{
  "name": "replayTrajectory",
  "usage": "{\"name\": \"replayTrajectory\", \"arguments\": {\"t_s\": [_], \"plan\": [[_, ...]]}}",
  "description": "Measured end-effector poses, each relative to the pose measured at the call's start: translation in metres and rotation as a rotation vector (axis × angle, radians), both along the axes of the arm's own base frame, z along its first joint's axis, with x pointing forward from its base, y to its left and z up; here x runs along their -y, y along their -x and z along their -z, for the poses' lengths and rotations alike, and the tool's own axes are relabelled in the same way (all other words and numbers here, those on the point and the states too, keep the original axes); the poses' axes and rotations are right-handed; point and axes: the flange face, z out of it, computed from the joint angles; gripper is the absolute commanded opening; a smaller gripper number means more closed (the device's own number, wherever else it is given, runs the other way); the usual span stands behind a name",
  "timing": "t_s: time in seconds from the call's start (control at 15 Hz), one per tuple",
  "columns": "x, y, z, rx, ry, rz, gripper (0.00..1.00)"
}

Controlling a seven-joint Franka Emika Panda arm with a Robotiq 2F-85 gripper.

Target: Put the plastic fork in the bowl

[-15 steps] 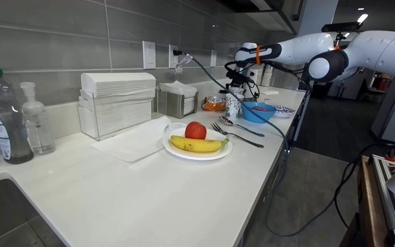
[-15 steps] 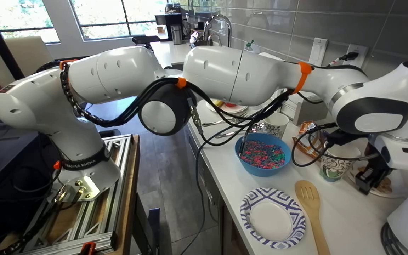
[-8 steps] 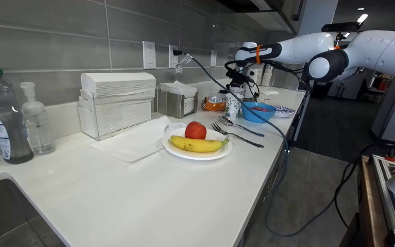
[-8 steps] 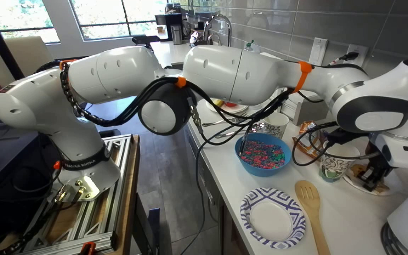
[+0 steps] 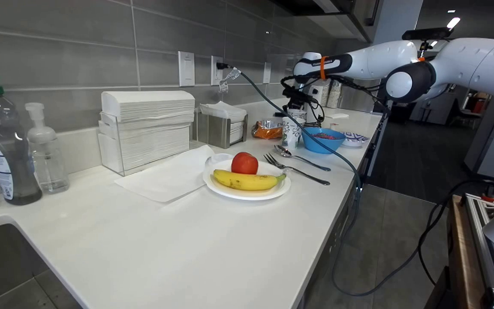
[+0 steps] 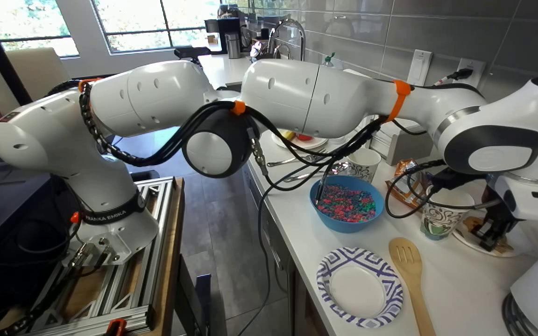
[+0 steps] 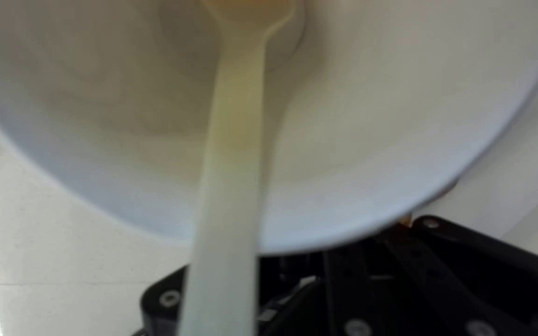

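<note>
The bright-blue bowl point(image 6: 347, 228) stands on the counter in both exterior views point(image 5: 315, 145), filled with red, blue and green bits. In the wrist view a pale plastic utensil point(image 7: 236, 154) stands wide end down inside a white cup point(image 7: 343, 200); its tip is out of frame, so I cannot see tines. A patterned paper cup point(image 6: 442, 221) stands beside my gripper point(image 6: 487, 238) in an exterior view. My gripper is low over a plate with cookies. In the wrist view its black links point(image 7: 343, 298) lie behind the cup, which hides the fingertips.
A patterned plate point(image 6: 327, 266) and wooden spatula point(image 6: 407, 256) lie before the bowl. A second cup point(image 6: 367, 163) and orange bag point(image 5: 267, 129) are near. A metal fork point(image 5: 302, 173), a spoon point(image 5: 307, 162) and a white plate point(image 5: 251, 197) lie farther along. Cables hang near the bowl.
Between one second and half a second ago my gripper and wrist shifted slightly, and the cookie plate shows a little further left. Since then hardly anything has moved.
</note>
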Motion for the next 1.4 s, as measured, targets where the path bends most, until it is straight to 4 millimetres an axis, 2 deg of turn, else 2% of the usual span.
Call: {"name": "replayTrajectory", "arguments": {"t_s": [0.73,1.4], "plan": [[-0.003,-0.004,-0.035,0.018,0.069,-0.001,0.00],[-0.007,-0.006,-0.105,0.105,0.075,0.062,0.00]]}}
